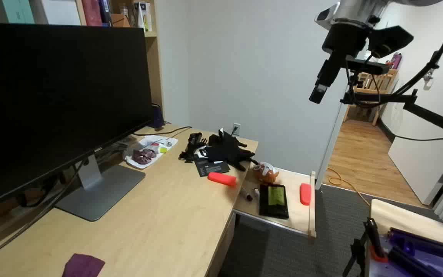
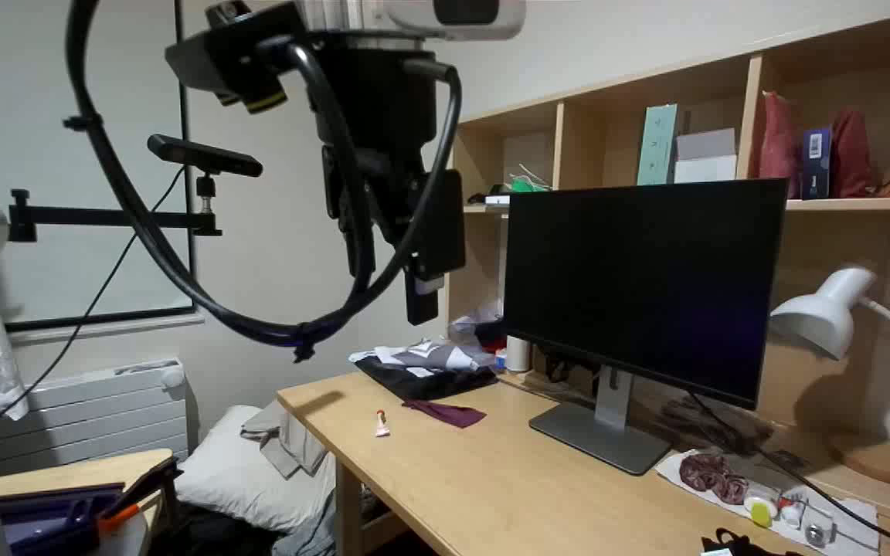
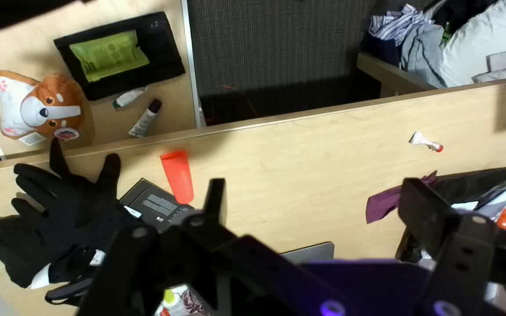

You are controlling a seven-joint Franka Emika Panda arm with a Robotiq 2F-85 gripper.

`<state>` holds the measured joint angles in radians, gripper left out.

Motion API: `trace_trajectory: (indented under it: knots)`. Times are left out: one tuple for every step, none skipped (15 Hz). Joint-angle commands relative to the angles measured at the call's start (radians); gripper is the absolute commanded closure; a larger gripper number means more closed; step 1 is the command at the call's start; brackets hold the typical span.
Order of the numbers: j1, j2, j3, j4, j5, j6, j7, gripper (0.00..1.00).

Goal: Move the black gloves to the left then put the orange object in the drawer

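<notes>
The black gloves (image 1: pixel 227 149) lie splayed at the far end of the desk, partly over a dark printed card; they also show in the wrist view (image 3: pixel 81 210). The orange object (image 1: pixel 221 179), a slim orange-red bar, lies on the desk beside the card, near the edge by the drawer; it also shows in the wrist view (image 3: pixel 178 177). The drawer (image 1: pixel 312 219) of light wood stands pulled out, also seen in the wrist view (image 3: pixel 176 103). My gripper (image 3: pixel 312 195) is open and empty, high above the desk; both exterior views show it in the air (image 1: pixel 317 94) (image 2: pixel 423 297).
The drawer holds a corgi plush (image 1: pixel 266 173), a black pouch with a green packet (image 1: pixel 277 196), markers and a red item (image 1: pixel 305 194). A monitor (image 1: pixel 64 96) stands on the desk. Black gadgets (image 1: pixel 194 146) and a white tray (image 1: pixel 171 143) lie near the gloves. A purple cloth (image 3: pixel 382 204) lies farther along.
</notes>
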<state>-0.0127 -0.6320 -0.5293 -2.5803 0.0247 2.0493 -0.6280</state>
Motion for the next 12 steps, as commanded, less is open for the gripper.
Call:
trace_trajectory:
  knots:
    - [-0.042, 0.015, 0.038, 0.001, 0.030, -0.002, -0.025, 0.00]
    - [-0.042, 0.015, 0.038, 0.001, 0.030, -0.002, -0.025, 0.00]
    - [-0.042, 0.015, 0.038, 0.001, 0.030, -0.002, -0.025, 0.00]
    - [-0.042, 0.015, 0.038, 0.001, 0.030, -0.002, -0.025, 0.00]
    - [-0.042, 0.015, 0.038, 0.001, 0.030, -0.002, -0.025, 0.00]
    - [-0.042, 0.015, 0.038, 0.001, 0.030, -0.002, -0.025, 0.00]
    - [-0.042, 0.015, 0.038, 0.001, 0.030, -0.002, -0.025, 0.00]
    - [-0.042, 0.015, 0.038, 0.001, 0.030, -0.002, -0.025, 0.00]
    - [-0.044, 0.010, 0.044, 0.000, 0.022, 0.004, -0.025, 0.00]
    - [-0.049, 0.009, 0.051, -0.007, 0.026, 0.037, -0.009, 0.00]
    - [-0.053, 0.016, 0.059, -0.008, 0.027, 0.062, 0.002, 0.00]
    - [-0.057, 0.031, 0.070, -0.006, 0.022, 0.083, 0.014, 0.00]
